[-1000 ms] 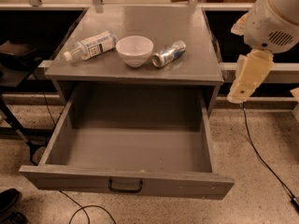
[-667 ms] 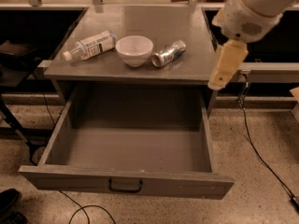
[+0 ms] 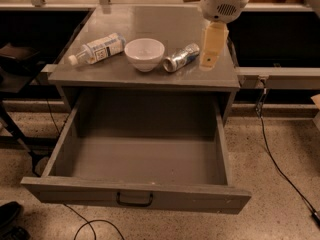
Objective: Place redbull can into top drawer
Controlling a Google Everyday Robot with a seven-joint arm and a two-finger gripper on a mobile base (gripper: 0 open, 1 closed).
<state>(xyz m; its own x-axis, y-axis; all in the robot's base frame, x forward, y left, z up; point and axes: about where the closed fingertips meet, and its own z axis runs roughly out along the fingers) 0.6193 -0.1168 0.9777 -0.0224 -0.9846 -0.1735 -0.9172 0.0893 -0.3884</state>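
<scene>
cam: single | high front, looking down | mid-range | tool (image 3: 208, 62) upper right

I saw a speckled floor (image 3: 292, 194) under warm, dim light, a black cable (image 3: 272, 156) trailing across it at right. A grey metal desk (image 3: 150, 26) stood centre, with a pale rail (image 3: 280, 77) to its right. The gripper (image 3: 212, 49) hung over the desk's right side.

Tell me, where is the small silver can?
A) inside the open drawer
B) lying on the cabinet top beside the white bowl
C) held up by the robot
B: the redbull can lies on its side next to the bowl, the gripper hanging close beside it.
</scene>
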